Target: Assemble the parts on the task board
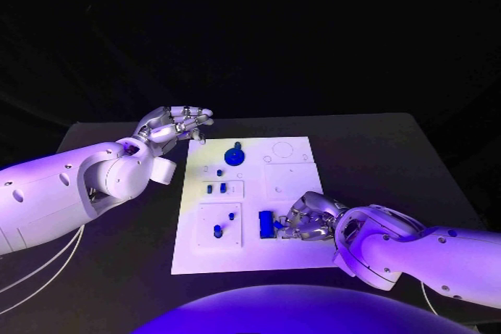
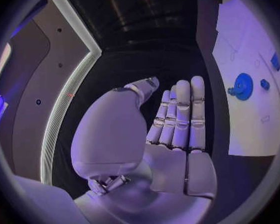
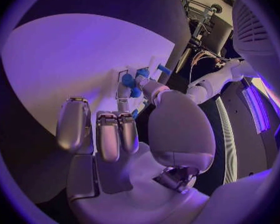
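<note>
— What's the right silver hand (image 1: 306, 218) doing down there?

— Its fingers are curled down on a small blue block-shaped part (image 1: 266, 224) in the near half of the flat white task board (image 1: 297, 256). Whether it's truly pinched, I can't tell.

— Will that piece be tricky?

— I'd guess light, stiff and smooth plastic, so it might slip; best pinched across its flat sides.

— And the left silver hand (image 1: 172, 124)?

— Fingers together and straight, holding nothing, over the black table (image 1: 115, 135) beside the board's far corner, near a round blue disc part (image 1: 235, 156).
</note>
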### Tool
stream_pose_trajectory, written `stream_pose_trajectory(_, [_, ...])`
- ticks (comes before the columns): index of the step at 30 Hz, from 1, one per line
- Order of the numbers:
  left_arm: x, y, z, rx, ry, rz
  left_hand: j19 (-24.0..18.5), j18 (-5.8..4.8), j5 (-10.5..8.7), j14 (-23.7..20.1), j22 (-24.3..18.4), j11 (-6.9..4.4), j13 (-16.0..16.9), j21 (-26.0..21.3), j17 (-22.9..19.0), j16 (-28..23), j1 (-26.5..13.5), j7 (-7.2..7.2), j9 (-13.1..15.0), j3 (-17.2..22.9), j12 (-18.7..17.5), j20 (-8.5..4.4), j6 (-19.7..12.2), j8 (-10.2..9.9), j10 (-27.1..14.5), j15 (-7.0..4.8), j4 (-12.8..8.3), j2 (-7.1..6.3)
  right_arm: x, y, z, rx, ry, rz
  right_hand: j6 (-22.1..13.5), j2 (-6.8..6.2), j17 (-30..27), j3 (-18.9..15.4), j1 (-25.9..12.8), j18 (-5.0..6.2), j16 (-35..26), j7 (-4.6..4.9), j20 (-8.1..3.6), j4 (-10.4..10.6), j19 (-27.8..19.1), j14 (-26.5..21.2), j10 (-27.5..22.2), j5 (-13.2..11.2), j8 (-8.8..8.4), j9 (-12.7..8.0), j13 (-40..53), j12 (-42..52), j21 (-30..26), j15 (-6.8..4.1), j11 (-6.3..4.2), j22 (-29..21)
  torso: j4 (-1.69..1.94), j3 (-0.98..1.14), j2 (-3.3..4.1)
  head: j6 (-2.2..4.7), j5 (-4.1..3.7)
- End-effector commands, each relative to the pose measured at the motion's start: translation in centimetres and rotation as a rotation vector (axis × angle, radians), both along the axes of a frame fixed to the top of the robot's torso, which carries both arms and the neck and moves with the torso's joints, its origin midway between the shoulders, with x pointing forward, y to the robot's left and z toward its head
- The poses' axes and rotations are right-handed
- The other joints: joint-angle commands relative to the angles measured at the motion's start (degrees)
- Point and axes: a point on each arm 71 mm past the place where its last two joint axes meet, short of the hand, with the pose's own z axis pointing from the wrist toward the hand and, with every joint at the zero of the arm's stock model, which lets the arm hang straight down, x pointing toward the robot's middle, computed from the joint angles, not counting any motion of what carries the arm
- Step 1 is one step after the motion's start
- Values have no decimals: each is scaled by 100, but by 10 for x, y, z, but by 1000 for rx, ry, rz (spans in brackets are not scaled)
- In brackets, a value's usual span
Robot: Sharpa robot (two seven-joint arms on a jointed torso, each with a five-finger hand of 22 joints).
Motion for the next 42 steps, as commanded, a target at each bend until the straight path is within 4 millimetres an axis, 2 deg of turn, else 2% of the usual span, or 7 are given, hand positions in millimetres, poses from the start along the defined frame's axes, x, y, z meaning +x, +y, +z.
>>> stream_pose_trajectory(1, [-1,-2,1,-12,-3,-14,40,33,3,-40,-5,0,1,-22,-6,-30,60,19,6,-42,38,-5,-38,-13,-44,-14,2,5,-2,5,2,28,-22,66,-29,240,1364,603,298,-75,29,-16,-30,-602,81,578,591,25,38,-8,1482,-2,-22,-23,-9,1002,3,1,0,1,4])
stream_pose_trajectory(13, [-1,-1,1,-10,-3,-12,40,33,3,-40,-5,0,1,-22,-6,-30,60,19,6,-42,38,-5,-38,-13,-44,-14,2,5,0,-6,6,24,-67,29,-31,255,1367,623,305,-79,30,-7,-28,-612,86,578,592,25,42,-6,1483,0,-2,-18,-2,1007,-3,6,4,1,7])
stream_pose_trajectory(19, [-1,-1,1,-10,-3,-14,42,33,4,-41,-6,1,0,-25,-8,-30,68,20,7,-42,40,-6,-40,-14,-48,-14,0,6,3,-15,2,-14,-33,-4,-31,257,1362,627,305,-76,28,-5,-27,-613,82,577,592,24,44,-6,1483,2,-16,-17,0,1004,-7,-1,-1,1,-20])
stream_pose_trajectory(26, [-1,-2,1,-10,-2,-17,42,33,4,-43,-7,2,0,-26,-8,-31,69,21,7,-43,41,-6,-41,-14,-49,-13,1,5,6,-20,-4,-44,8,-40,-29,255,1367,623,268,-77,30,1,-22,-600,81,578,593,15,51,-4,1486,7,-20,-10,9,1005,8,0,2,1,-24])
stream_pose_trajectory(38, [-1,-3,1,-10,-2,-18,42,33,4,-47,-9,3,-2,-29,-11,-34,69,22,8,-45,42,-5,-43,-16,-53,-12,3,5,8,-15,-6,-38,24,-56,-5,255,1377,613,189,-81,33,-6,-15,-566,87,580,598,7,75,1,1493,22,2,-5,8,1012,7,-4,-1,1,-11])
stream_pose_trajectory(42, [-1,-2,1,-10,-2,-17,42,33,4,-47,-9,3,-2,-29,-11,-34,69,22,8,-45,42,-5,-43,-16,-53,-12,3,5,9,-16,-7,-47,32,-62,20,251,1386,566,38,-81,36,-21,-13,-479,91,582,602,-1,100,0,1500,37,10,-8,-2,1017,5,-9,-1,1,-5])
